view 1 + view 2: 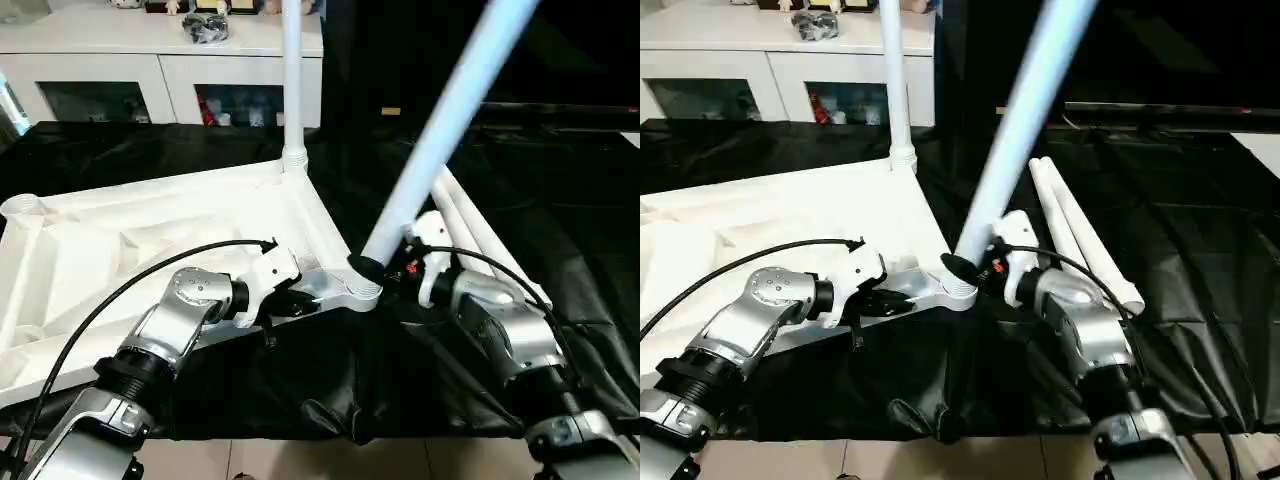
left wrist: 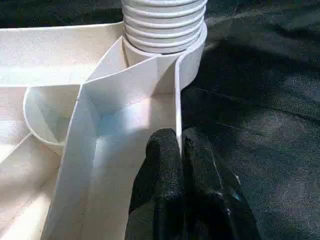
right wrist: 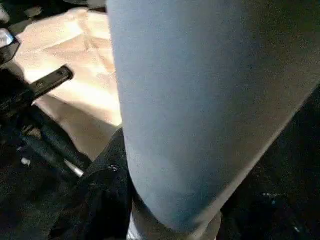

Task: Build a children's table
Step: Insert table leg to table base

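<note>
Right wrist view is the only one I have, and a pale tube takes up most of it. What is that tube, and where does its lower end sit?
Observer: It is a tilted leg, gripped low by the right gripper. Its smooth end sits at the tabletop's near corner socket, whose ribs show above the rim.
Operator: Is anything steadying the top?
Observer: Yes, the left gripper is pinched shut on the rim wall beside that socket.
Operator: Other legs?
Observer: One upright leg stands in the far corner, and two spare legs lie on the black cloth.
</note>
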You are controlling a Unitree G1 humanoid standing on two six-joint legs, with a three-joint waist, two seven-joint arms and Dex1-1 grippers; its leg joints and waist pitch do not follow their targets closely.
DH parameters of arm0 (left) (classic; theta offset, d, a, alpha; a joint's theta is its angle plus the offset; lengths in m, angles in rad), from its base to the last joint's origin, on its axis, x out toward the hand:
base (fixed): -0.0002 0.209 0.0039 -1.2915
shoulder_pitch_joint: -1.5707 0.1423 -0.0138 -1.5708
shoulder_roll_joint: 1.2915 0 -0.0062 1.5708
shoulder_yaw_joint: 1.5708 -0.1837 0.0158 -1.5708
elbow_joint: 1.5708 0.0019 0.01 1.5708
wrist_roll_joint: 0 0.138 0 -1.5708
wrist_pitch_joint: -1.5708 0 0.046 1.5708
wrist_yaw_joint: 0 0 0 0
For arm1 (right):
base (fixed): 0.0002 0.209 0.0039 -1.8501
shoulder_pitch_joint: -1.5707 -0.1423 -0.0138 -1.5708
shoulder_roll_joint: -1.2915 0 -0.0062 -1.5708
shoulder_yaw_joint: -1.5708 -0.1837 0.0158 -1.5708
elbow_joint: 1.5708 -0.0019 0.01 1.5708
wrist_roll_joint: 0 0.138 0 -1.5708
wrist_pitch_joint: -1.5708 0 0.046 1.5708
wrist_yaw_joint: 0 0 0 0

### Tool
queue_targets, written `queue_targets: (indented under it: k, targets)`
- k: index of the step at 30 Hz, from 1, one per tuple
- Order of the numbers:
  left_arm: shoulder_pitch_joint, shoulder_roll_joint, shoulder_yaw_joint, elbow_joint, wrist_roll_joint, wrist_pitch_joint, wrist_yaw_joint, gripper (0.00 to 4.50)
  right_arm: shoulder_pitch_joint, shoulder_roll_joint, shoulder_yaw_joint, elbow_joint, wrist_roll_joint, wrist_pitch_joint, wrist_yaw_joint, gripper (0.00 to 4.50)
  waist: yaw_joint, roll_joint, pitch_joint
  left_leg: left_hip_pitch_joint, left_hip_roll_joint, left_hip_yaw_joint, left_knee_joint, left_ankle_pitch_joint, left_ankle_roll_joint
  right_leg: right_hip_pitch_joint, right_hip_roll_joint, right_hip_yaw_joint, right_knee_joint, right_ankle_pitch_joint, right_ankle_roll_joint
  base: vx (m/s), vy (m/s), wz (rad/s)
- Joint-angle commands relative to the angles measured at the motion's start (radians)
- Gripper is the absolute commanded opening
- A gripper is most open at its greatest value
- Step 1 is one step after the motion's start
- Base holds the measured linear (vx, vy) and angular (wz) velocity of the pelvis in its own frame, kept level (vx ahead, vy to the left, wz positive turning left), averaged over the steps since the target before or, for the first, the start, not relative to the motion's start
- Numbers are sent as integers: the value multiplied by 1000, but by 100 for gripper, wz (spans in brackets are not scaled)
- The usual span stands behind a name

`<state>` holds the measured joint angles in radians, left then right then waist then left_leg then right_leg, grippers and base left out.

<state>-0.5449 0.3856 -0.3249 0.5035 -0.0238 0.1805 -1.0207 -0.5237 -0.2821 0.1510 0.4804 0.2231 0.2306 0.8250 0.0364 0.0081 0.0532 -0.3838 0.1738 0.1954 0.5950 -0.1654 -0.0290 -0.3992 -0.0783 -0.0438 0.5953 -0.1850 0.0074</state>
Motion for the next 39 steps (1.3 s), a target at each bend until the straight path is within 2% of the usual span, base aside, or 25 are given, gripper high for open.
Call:
queue_targets:
  k: [1, 2, 5, 6, 7, 9, 11, 12, 13, 14, 16, 20, 23, 27, 28, 29, 35, 39]
  targets:
    - [6, 25, 5, -18, 9, 3, -10, 0, 36, -31, 59, 99, -66, 58, 50, 189, -4, -5, -48, 38, 56, -45, -90, -523, -52, 1, -72, 35, -104, -585, -121, 0, 0, 0]
    - [8, 29, 4, -25, 9, 5, -16, 0, 32, -35, 64, 110, -68, 57, 62, 189, -4, -8, -48, 37, 57, -43, -91, -521, -51, 1, -72, 36, -103, -558, -132, 0, 0, 0]
    - [13, 37, 2, -39, 8, 9, -23, 0, 27, -38, 68, 127, -67, 55, 83, 189, -2, -8, -50, 35, 58, -41, -93, -502, -50, 3, -72, 40, -96, -498, -155, 0, 0, 0]
    - [18, 47, -1, -58, 6, 15, -39, 0, 20, -43, 73, 146, -65, 52, 112, 189, -2, -15, -53, 33, 58, -39, -93, -489, -48, 7, -72, 40, -92, -476, -162, 0, 0, 0]
    - [20, 49, -3, -64, 6, 16, -42, 0, 20, -45, 74, 149, -65, 51, 118, 189, -2, -15, -54, 30, 59, -40, -94, -475, -45, 11, -73, 41, -89, -460, -166, 0, 0, 0]
    - [33, 70, -15, -108, 0, 20, -85, 0, 9, -57, 91, 166, -67, 30, 177, 189, 3, -20, -56, 29, 60, -34, -91, -431, -31, 12, -74, 44, -87, -423, -179, 0, 0, 0]
    - [34, 75, -18, -118, -1, 18, -95, 0, 4, -61, 97, 169, -65, 23, 204, 189, 5, -19, -59, 31, 61, -32, -92, -416, -31, 14, -72, 43, -85, -388, -187, 0, 0, 0]
    - [40, 86, -22, -144, -10, 20, -121, 0, 4, -68, 106, 163, -59, 19, 242, 189, 7, -26, -60, 29, 63, -31, -93, -398, -29, 17, -70, 43, -80, -352, -196, 0, 0, 0]
    - [41, 89, -24, -152, -12, 22, -129, 0, 3, -71, 109, 161, -59, 16, 254, 189, 7, -26, -60, 29, 63, -31, -93, -398, -29, 17, -70, 43, -80, -352, -196, 0, 0, 0]
    - [43, 102, -31, -179, -21, 25, -157, 0, 4, -82, 124, 149, -59, 8, 297, 189, 8, -33, -64, 25, 63, -29, -93, -367, -20, 24, -68, 41, -72, -293, -210, 0, 0, 0]
    - [42, 115, -37, -205, -27, 35, -183, 0, 5, -96, 141, 136, -59, 2, 349, 189, 13, -27, -65, 28, 64, -27, -91, -344, -11, 24, -67, 42, -68, -251, -224, 0, 0, 0]
    - [30, 136, -39, -239, -31, 57, -218, 0, 15, -114, 165, 110, -62, -29, 431, 189, 28, -34, -68, 28, 65, -21, -87, -267, 8, 32, -65, 40, -55, -144, -255, 0, 0, 0]
    - [28, 141, -35, -247, -35, 64, -223, 0, 27, -118, 170, 96, -52, -31, 455, 189, 32, -33, -68, 28, 64, -21, -87, -260, 7, 34, -66, 39, -55, -139, -259, 0, 0, 0]
    - [31, 150, -35, -261, -42, 73, -233, 0, 47, -120, 174, 79, -43, -40, 485, 189, 34, -31, -64, 31, 65, -24, -92, -321, -16, 32, -68, 40, -62, -220, -244, 0, 0, 0]
    - [31, 150, -35, -262, -39, 77, -228, 0, 52, -120, 176, 75, -46, -44, 484, 189, 35, -27, -64, 32, 65, -25, -92, -328, -20, 30, -67, 40, -63, -227, -241, 0, 0, 0]
    - [30, 150, -35, -259, -33, 82, -218, 0, 56, -119, 177, 72, -50, -48, 482, 189, 34, -29, -64, 33, 65, -25, -93, -338, -25, 29, -67, 41, -64, -236, -238, 0, 0, 0]
    - [15, 133, -21, -225, -12, 88, -171, 0, 64, -109, 170, 72, -78, -83, 437, 189, 33, -23, -64, 35, 63, -26, -93, -357, -39, 29, -66, 41, -66, -234, -237, 0, 0, 0]
    - [19, 122, -9, -222, -16, 100, -149, 0, 70, -90, 165, 98, -113, -120, 363, 189, 28, -22, -60, 35, 62, -30, -97, -407, -52, 25, -67, 40, -74, -314, -216, 0, 0, 0]
